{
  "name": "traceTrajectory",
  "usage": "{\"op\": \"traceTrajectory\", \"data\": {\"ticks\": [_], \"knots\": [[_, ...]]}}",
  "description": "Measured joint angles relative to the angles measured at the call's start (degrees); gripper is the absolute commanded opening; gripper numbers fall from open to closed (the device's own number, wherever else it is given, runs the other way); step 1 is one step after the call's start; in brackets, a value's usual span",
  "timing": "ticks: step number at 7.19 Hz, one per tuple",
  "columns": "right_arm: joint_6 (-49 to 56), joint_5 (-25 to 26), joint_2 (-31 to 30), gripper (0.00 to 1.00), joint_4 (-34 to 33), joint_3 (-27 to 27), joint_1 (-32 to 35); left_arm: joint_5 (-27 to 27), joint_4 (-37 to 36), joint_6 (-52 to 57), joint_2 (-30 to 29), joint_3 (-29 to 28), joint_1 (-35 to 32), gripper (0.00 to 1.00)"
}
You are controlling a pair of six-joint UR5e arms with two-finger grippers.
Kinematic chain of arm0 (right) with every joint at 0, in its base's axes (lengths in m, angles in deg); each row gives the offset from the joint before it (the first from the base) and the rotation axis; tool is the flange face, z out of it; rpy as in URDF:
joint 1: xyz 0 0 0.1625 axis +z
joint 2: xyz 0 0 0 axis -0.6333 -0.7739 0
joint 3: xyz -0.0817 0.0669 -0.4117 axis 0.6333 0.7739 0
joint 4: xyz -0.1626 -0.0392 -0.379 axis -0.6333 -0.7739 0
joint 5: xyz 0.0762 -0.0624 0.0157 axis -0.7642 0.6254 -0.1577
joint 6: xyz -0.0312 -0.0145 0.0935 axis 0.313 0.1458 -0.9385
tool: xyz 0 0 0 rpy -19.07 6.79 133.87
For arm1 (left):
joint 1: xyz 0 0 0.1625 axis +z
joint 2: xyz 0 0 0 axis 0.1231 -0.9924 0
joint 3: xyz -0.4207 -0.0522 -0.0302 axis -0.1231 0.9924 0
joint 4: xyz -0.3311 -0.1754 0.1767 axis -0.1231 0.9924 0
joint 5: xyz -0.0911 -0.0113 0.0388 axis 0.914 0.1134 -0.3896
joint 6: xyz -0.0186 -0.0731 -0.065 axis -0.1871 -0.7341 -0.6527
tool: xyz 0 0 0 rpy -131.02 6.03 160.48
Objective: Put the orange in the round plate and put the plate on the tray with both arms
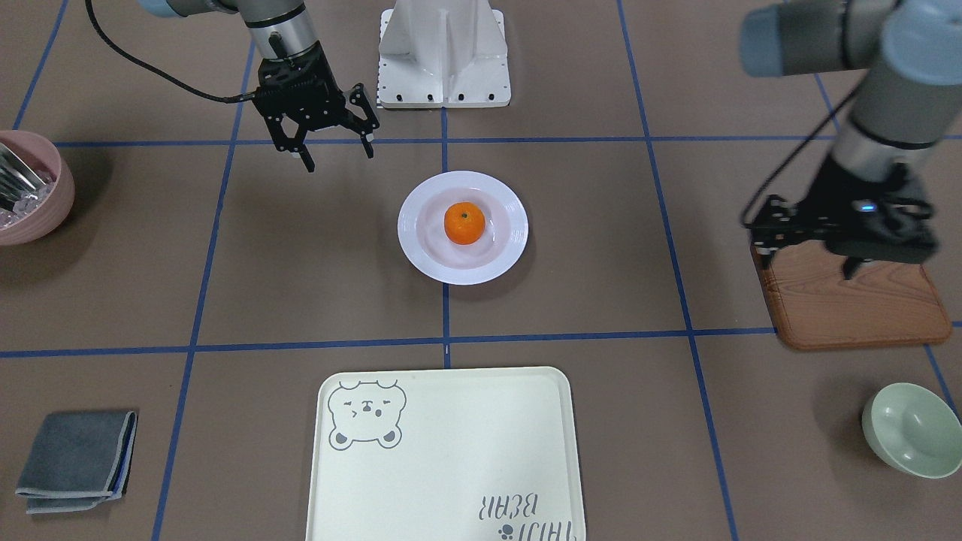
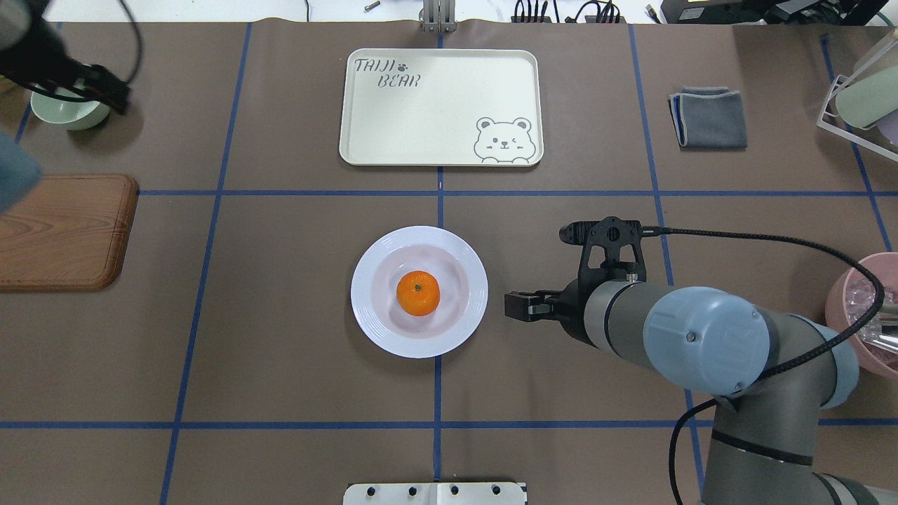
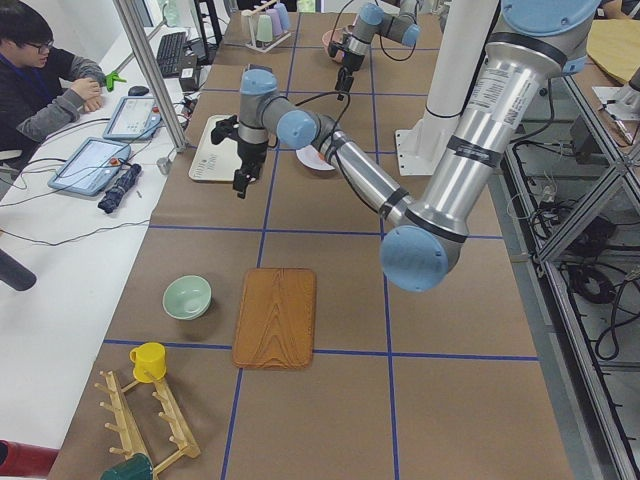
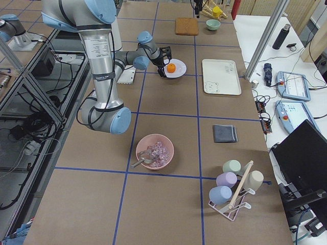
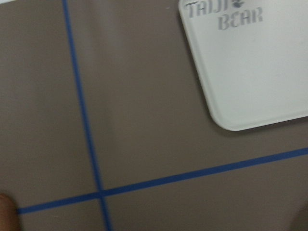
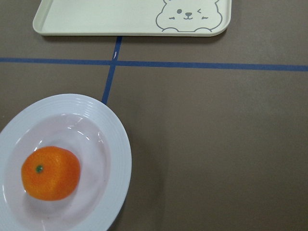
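The orange [image 1: 464,223] lies in the middle of the round plate [image 1: 511,225], which stands at the table's centre. The cream tray [image 1: 451,451] with its bear drawing lies bare beyond the plate, apart from it. My right gripper [image 1: 339,160] hangs open and holds nothing, beside the plate on the robot's right and a little nearer the base. My left gripper [image 1: 810,264] is blurred; it hovers over bare table between the wooden board [image 1: 857,315] and the tray, far from the plate, and its fingers look spread with nothing in them. In the right wrist view the orange [image 6: 50,173] and the tray's edge [image 6: 96,19] both show.
A pink bowl [image 1: 37,203] with clear pieces sits at the robot's far right. Toward the tray side on the right lies a folded grey cloth [image 1: 75,460]; a pale green bowl [image 1: 913,428] is at the far left. A person [image 3: 40,80] sits beside the table.
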Motion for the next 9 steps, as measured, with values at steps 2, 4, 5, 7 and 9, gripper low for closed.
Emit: {"op": "traceTrajectory", "data": {"ticks": [2,4,5,7,9], "knots": [[-16.9,6.0,0.3,0.97,3.6,1.2,-3.4,6.4,2.1,9.9,6.5,-9.7,-14.8,0.98],[-32.0,11.7,2.6,0.97,10.4,6.9,-5.8,14.1,8.7,14.2,10.1,-21.4,-24.4,0.98],[-36.7,14.7,4.9,0.97,12.9,10.2,-6.7,15.7,12.8,14.5,13.3,-24.1,-26.3,0.98],[-41.2,17.5,7.6,0.97,14.4,13.6,-7.4,18.6,21.2,12.2,21.1,-25.0,-28.2,0.98],[-42.0,18.0,8.5,0.96,14.7,14.2,-7.2,19.3,22.5,8.6,25.1,-22.7,-27.9,0.98]]}}
